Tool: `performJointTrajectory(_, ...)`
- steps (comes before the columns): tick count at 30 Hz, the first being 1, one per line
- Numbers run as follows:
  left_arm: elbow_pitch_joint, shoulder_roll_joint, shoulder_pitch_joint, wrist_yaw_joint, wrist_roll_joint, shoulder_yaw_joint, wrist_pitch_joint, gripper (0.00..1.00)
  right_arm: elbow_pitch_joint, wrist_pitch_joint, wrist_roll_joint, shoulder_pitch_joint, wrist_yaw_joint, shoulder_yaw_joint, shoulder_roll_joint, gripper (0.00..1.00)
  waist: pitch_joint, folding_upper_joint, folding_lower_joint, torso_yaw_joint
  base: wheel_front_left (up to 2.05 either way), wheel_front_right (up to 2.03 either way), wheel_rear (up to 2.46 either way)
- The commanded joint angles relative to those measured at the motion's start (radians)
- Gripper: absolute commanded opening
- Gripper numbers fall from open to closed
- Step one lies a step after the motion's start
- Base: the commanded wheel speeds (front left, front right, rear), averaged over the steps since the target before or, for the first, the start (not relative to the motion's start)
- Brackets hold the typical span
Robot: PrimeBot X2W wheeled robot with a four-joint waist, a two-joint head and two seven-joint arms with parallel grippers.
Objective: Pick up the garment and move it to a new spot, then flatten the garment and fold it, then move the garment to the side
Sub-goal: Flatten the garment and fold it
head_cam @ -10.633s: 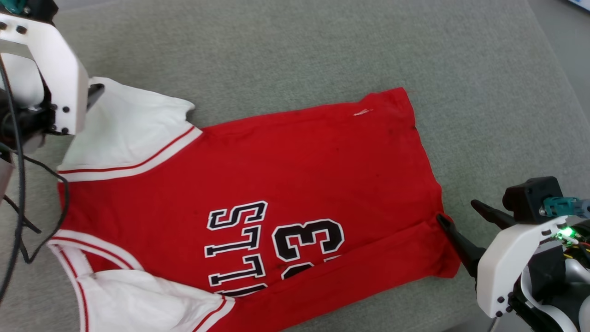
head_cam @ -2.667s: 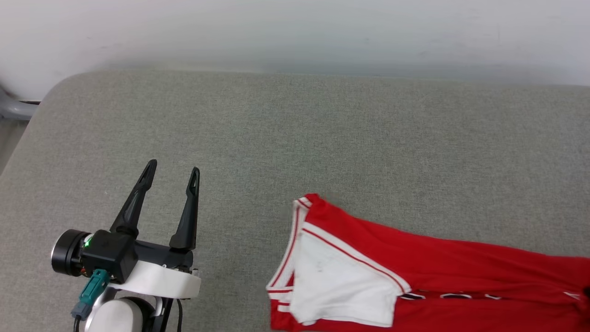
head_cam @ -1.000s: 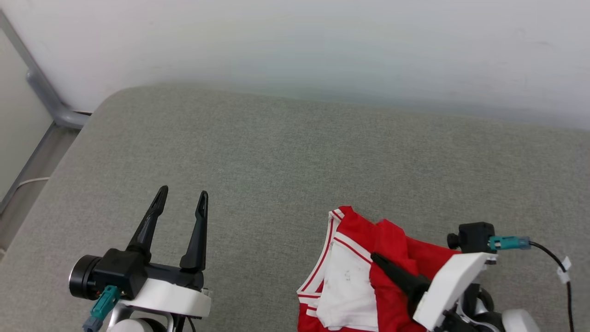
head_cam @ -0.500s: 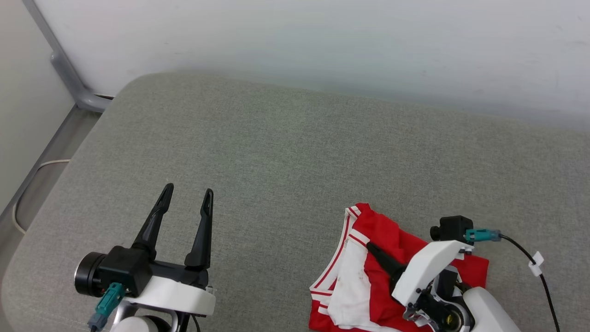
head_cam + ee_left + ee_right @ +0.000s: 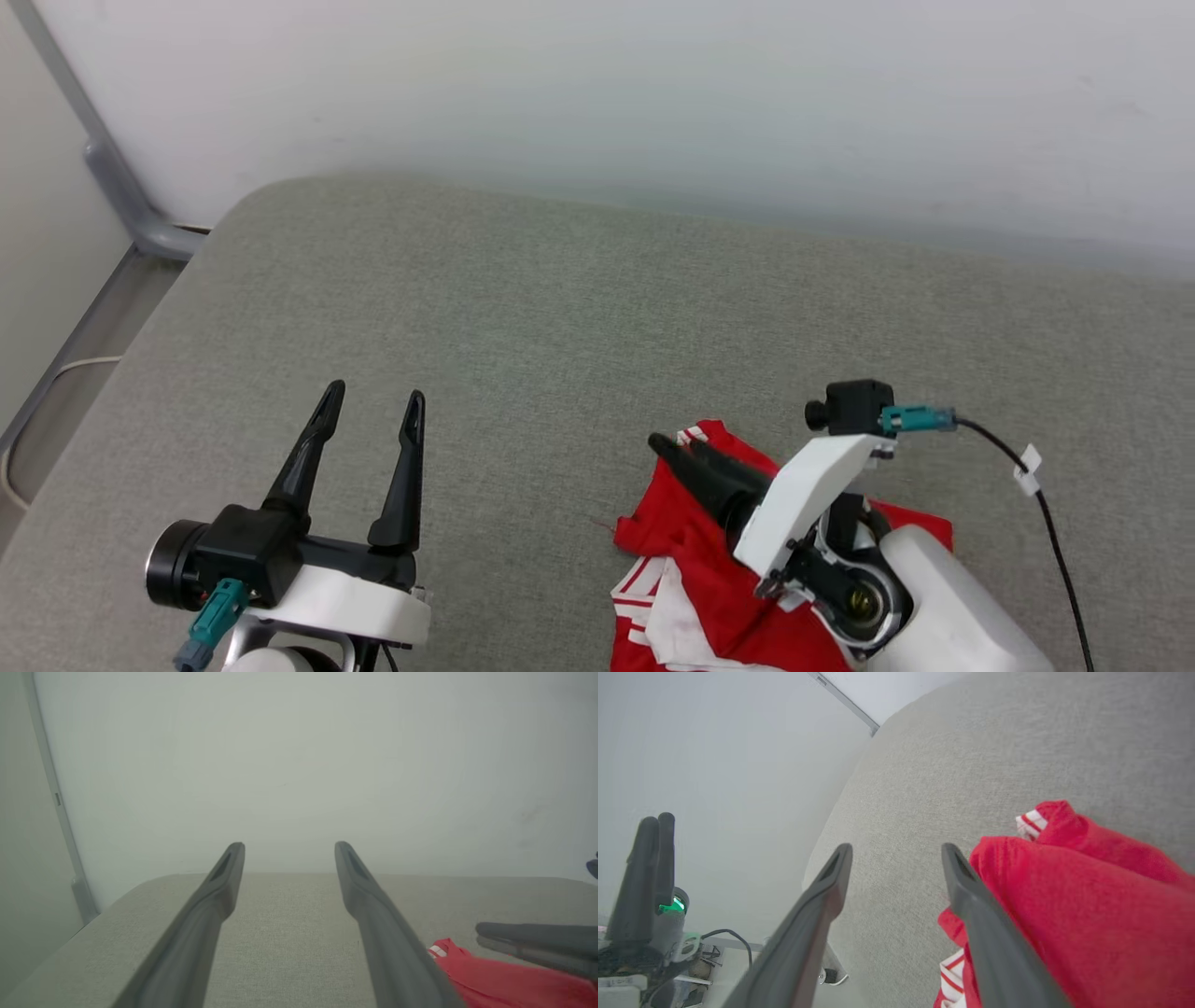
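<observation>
your right gripper (image 5: 896,851) is spread and empty, the garment (image 5: 1064,905) bunched just beside one finger; shift onto it and pinch several layers.

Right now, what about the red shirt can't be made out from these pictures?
Head view: the garment is cut off by the bottom edge and partly covered by the right pincer and its arm.
Numerals: hidden in folds.
Left wrist view: the bottom edge cuts it off.

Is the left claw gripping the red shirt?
No, the left gripper is open above the bare grey cushion, and the garment lies apart from it, off to its right.
</observation>
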Motion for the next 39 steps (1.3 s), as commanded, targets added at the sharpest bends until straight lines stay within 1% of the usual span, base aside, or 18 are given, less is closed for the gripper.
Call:
performJointTrajectory(1,-0.002,0.003,0.013,0.0,0.001,-0.002,-0.002,1.0,-0.013,0.004,-0.019,-0.025,-0.001,-0.017,0.0,1.0,-0.009,0.0,0.0,-0.015,0.0,0.0,0.0)
performJointTrajectory(3,-0.005,0.002,0.017,0.0,-0.002,0.0,-0.002,1.0,-0.027,0.012,-0.078,-0.046,-0.001,-0.051,0.0,1.0,-0.014,0.0,0.0,-0.031,0.0,0.0,0.0)
performJointTrajectory(5,-0.01,-0.001,0.019,0.0,-0.01,0.005,-0.002,1.0,-0.042,0.024,-0.184,-0.066,-0.001,-0.105,-0.003,1.0,-0.017,0.0,0.0,-0.048,0.0,0.0,0.0)
performJointTrajectory(6,-0.011,-0.001,0.019,0.001,-0.009,0.004,-0.002,1.0,-0.062,0.032,-0.243,-0.074,-0.001,-0.129,-0.014,1.0,-0.017,0.0,0.0,-0.056,0.0,0.0,0.0)
performJointTrajectory(8,-0.013,-0.002,0.018,0.001,-0.012,0.0,-0.002,1.0,-0.126,0.048,-0.368,-0.083,-0.001,-0.16,-0.055,1.0,-0.017,0.0,0.0,-0.071,0.0,0.0,0.0)
performJointTrajectory(12,-0.016,-0.009,0.01,0.0,-0.026,-0.002,-0.002,1.0,-0.276,0.046,-0.585,-0.051,-0.001,-0.201,-0.17,1.0,-0.012,0.0,0.0,-0.098,0.0,0.0,0.0)
performJointTrajectory(14,-0.017,-0.011,0.004,0.0,-0.029,-0.007,-0.002,1.0,-0.344,0.031,-0.652,-0.021,-0.001,-0.228,-0.221,1.0,-0.008,0.0,0.0,-0.11,0.0,0.0,0.0)
performJointTrajectory(18,-0.019,-0.018,0.0,0.0,-0.055,-0.004,-0.002,1.0,-0.457,-0.025,-0.75,0.057,-0.001,-0.284,-0.314,1.0,0.003,0.0,0.0,-0.131,0.0,0.0,0.0)
performJointTrajectory(20,-0.02,-0.021,0.002,0.0,-0.065,-0.003,-0.002,1.0,-0.494,-0.062,-0.785,0.113,-0.001,-0.319,-0.338,1.0,0.007,0.0,0.0,-0.141,0.0,0.0,0.0)
performJointTrajectory(22,-0.02,-0.022,0.009,0.0,-0.071,-0.002,-0.002,1.0,-0.524,-0.107,-0.804,0.166,-0.001,-0.363,-0.343,1.0,0.011,0.0,0.0,-0.149,0.0,0.0,0.0)
performJointTrajectory(23,-0.02,-0.023,0.013,0.001,-0.076,-0.001,-0.002,1.0,-0.537,-0.132,-0.815,0.192,-0.001,-0.392,-0.337,1.0,0.014,0.0,0.0,-0.154,0.0,0.0,0.0)
performJointTrajectory(27,-0.018,-0.027,0.027,0.001,-0.09,0.004,-0.002,1.0,-0.577,-0.226,-0.837,0.299,-0.001,-0.487,-0.262,1.0,0.02,0.0,0.0,-0.165,0.0,0.0,0.0)
performJointTrajectory(28,-0.018,-0.027,0.027,0.001,-0.09,0.004,-0.002,1.0,-0.577,-0.226,-0.837,0.299,-0.001,-0.487,-0.262,1.0,0.02,0.0,0.0,-0.165,0.0,0.0,0.0)
performJointTrajectory(33,-0.006,-0.026,0.039,0.0,-0.097,-0.009,-0.002,1.0,-0.617,-0.34,-0.893,0.419,-0.001,-0.573,-0.143,1.0,0.02,0.0,0.0,-0.168,0.0,0.0,0.0)
performJointTrajectory(35,0.003,-0.025,0.044,0.0,-0.098,-0.015,-0.002,1.0,-0.614,-0.375,-0.909,0.439,-0.001,-0.598,-0.099,1.0,0.019,0.0,0.0,-0.168,0.0,0.0,0.0)
performJointTrajectory(39,0.027,-0.022,0.052,0.0,-0.108,-0.033,-0.002,1.0,-0.595,-0.412,-0.933,0.475,-0.001,-0.618,-0.045,1.0,0.017,0.0,0.0,-0.169,0.0,0.0,0.0)
